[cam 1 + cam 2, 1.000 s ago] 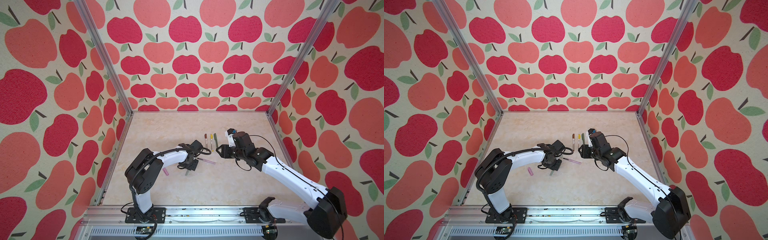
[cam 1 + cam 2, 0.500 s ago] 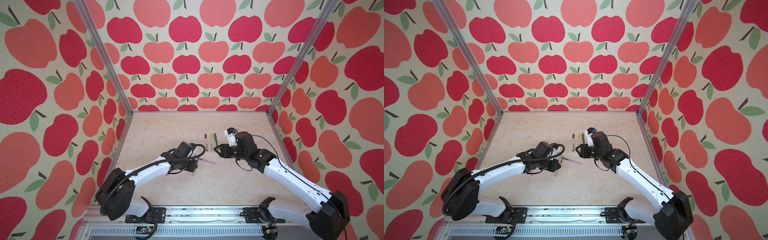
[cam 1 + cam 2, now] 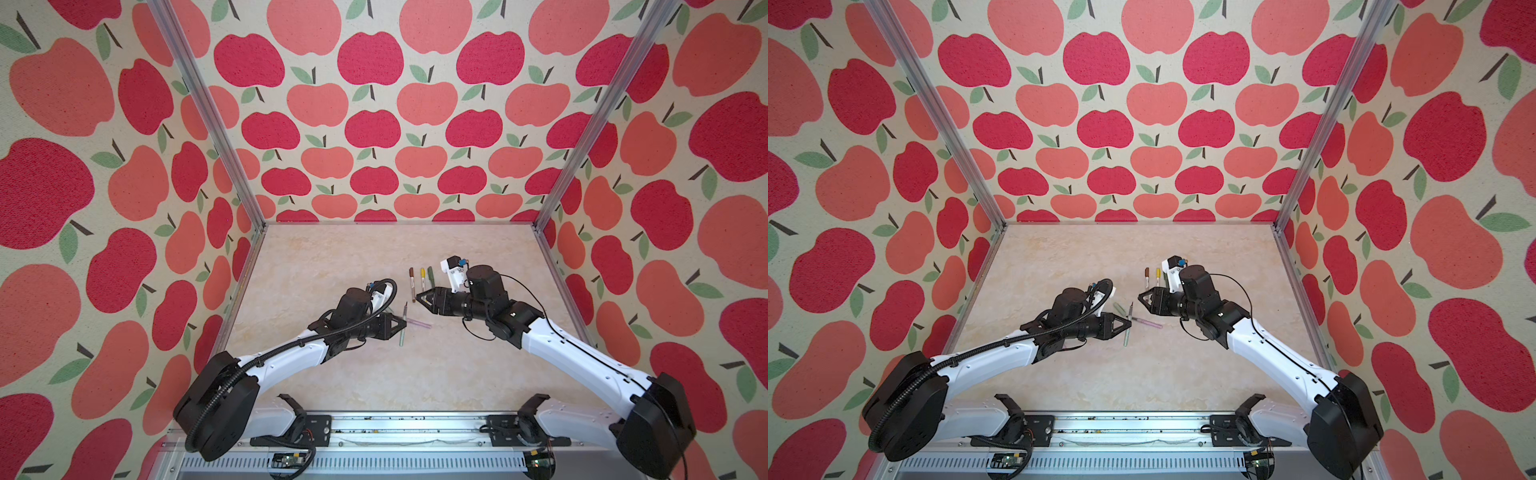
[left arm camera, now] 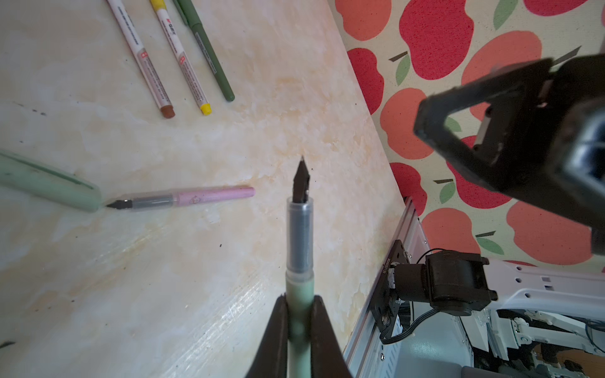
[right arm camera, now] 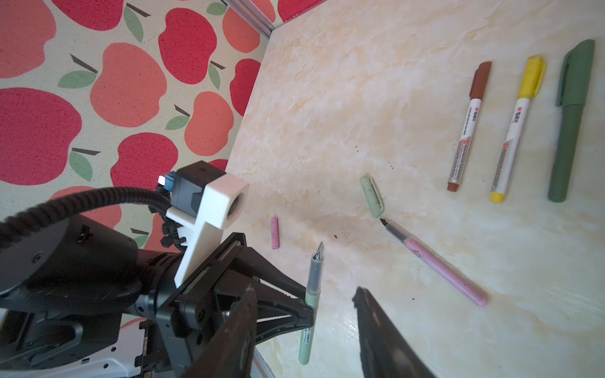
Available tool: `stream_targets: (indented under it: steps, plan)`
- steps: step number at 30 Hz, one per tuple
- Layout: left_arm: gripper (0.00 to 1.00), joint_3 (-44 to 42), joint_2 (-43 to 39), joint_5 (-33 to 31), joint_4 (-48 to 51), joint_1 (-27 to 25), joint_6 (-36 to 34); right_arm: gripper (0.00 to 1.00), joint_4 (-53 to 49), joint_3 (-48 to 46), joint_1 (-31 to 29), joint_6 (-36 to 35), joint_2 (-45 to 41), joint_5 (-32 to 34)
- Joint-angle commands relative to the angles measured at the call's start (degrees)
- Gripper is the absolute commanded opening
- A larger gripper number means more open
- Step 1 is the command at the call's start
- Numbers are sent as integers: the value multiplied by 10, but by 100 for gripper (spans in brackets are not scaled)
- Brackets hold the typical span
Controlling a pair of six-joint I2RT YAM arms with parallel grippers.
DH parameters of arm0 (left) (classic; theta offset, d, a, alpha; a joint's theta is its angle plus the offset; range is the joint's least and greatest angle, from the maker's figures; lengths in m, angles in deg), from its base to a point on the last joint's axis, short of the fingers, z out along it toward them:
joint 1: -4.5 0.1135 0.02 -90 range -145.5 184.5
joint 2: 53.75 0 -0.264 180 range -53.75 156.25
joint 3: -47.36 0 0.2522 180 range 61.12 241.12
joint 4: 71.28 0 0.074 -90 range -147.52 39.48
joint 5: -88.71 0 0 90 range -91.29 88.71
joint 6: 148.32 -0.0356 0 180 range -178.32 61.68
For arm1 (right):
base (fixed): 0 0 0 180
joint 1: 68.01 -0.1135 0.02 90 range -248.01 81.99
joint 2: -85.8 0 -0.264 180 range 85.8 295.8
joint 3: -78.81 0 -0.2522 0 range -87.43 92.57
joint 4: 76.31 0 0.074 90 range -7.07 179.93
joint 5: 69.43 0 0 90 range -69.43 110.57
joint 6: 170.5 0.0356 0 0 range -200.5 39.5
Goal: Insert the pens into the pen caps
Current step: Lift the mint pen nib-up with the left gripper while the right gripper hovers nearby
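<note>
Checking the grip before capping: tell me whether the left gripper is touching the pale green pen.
Touching. The left wrist view shows the left gripper clamped around the pale green pen.

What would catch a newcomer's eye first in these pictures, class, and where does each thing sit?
Red and coral apple-print wallpaper covers the walls on three sides. Mid-table, the left gripper is shut on a slim pale green pen with a bare dark tip. Farther back, three capped pens lie in a row on the marbled beige tabletop: a brown-capped white marker, a yellow-capped white marker and a dark green pen.
</note>
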Motion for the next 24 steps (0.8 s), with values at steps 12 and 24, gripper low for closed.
stream_targets:
  steps: [12,24]
  plan:
    - [0,-9,-15,1,-65,-8,25,48,40,15,-41,20,75,-23]
    - [0,-17,-16,-13,-78,-11,26,14,55,27,-56,31,104,-27]
